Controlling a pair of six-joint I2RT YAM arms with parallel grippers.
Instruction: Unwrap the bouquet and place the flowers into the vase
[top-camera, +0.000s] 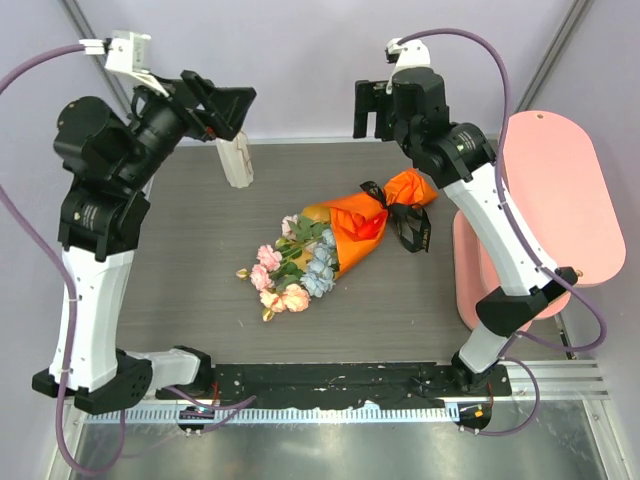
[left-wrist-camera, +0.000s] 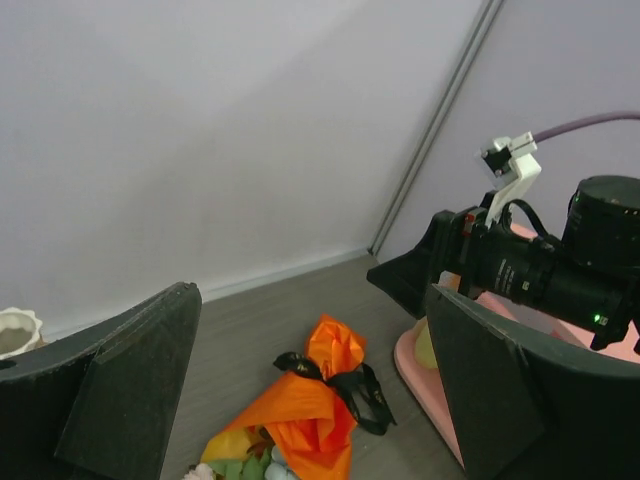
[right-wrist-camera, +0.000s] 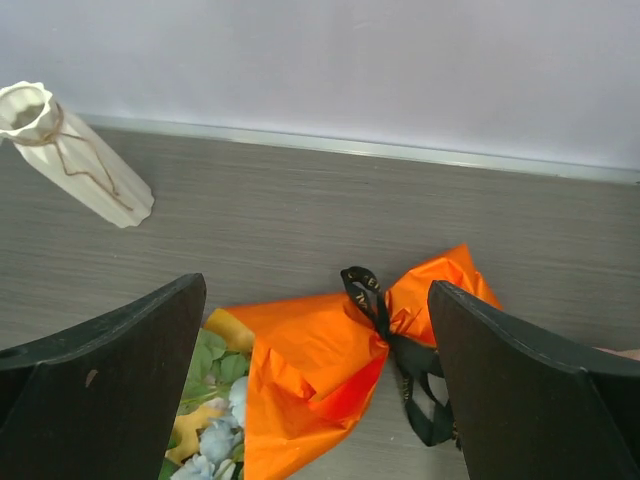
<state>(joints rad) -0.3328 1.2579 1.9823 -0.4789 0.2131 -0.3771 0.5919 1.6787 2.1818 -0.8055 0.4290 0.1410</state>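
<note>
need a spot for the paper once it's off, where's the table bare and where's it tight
Bare table lies between the left arm and the bouquet, along the near edge before the flowers, and behind the bouquet, right of the vase. Crowded: the right side, where ribbon, right arm and pink stand sit close.

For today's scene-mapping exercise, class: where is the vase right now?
In the top view the vase is at the table's far left, near the back wall, beside the left gripper and up-left of the bouquet.
</note>
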